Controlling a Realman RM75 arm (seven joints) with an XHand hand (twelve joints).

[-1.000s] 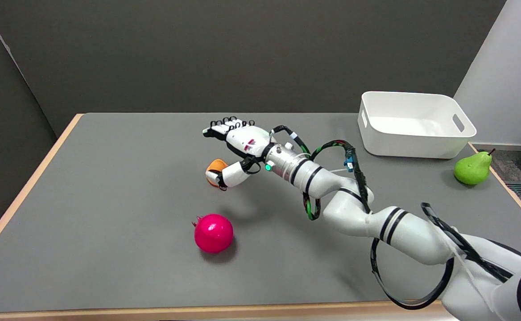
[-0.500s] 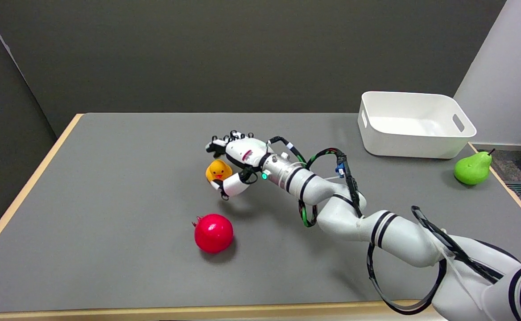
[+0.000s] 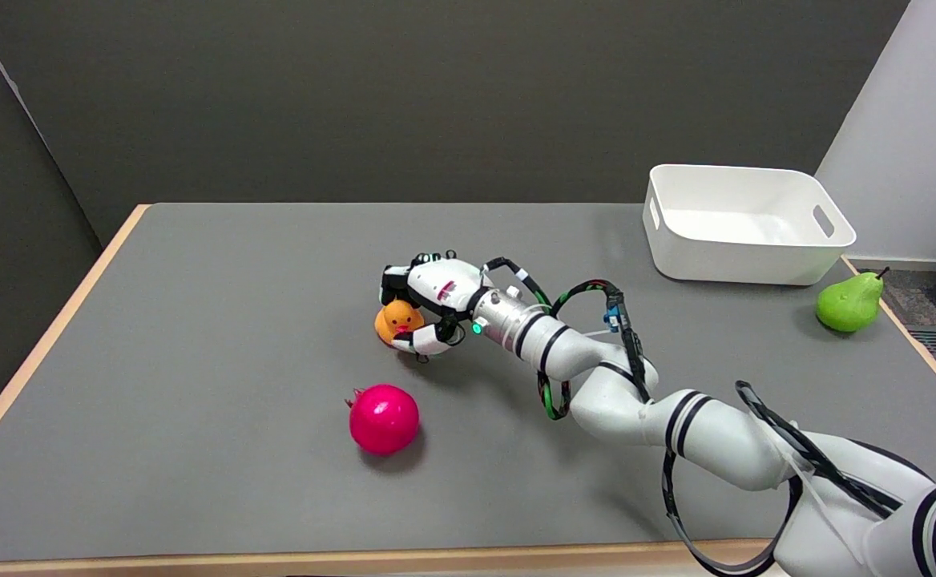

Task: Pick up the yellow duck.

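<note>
Right hand [image 3: 428,300] down on the tabletop [image 3: 195,361], fingers [image 3: 394,278] curled around the yellow duck [image 3: 398,320] — likely light, squashy, slick; best squeezed across its body.

Rear and right side of the yellow duck [image 3: 397,318] are covered by the right hand [image 3: 428,300]; whether the duck is lifted off the counter [image 3: 195,361] cannot be told. Fingertip contact is hidden behind the duck. The right arm [image 3: 676,417] is cut off at the lower right edge. The counter's near edge is cropped at the bottom.
</note>
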